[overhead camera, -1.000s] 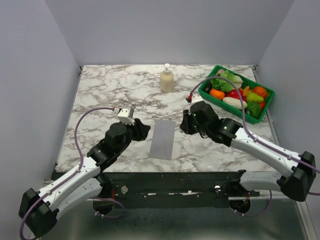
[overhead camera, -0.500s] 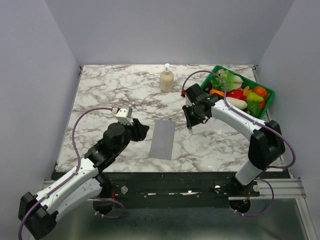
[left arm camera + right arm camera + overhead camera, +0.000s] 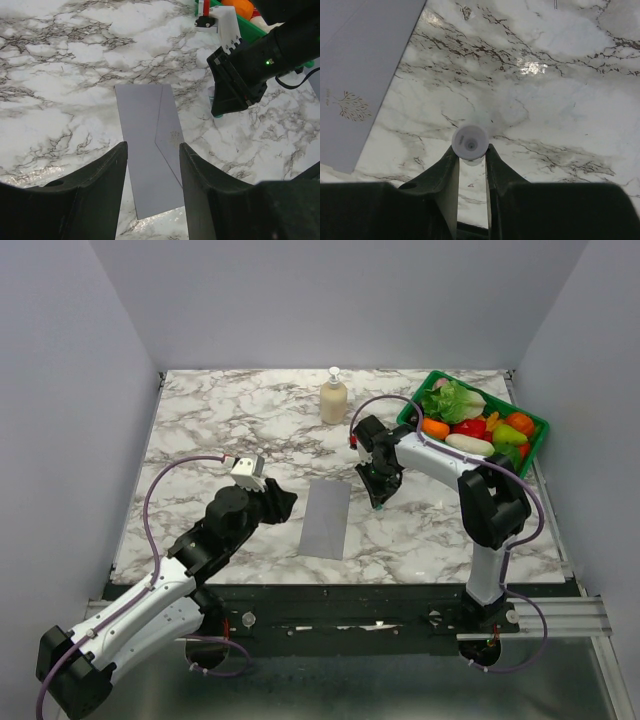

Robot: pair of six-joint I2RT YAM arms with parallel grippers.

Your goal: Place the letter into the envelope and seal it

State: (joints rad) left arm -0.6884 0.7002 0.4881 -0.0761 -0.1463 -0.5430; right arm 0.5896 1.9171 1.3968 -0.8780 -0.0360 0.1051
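Right tool [image 3: 377, 498], gripping white tube [image 3: 470, 142], neared envelope [image 3: 327, 518].

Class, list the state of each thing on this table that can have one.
Envelope: flat, flap folded down.
Left pincer: open, empty.
Right pincer: shut on a white tube.
Pump bottle: upright.
Basket: filled with vegetables.
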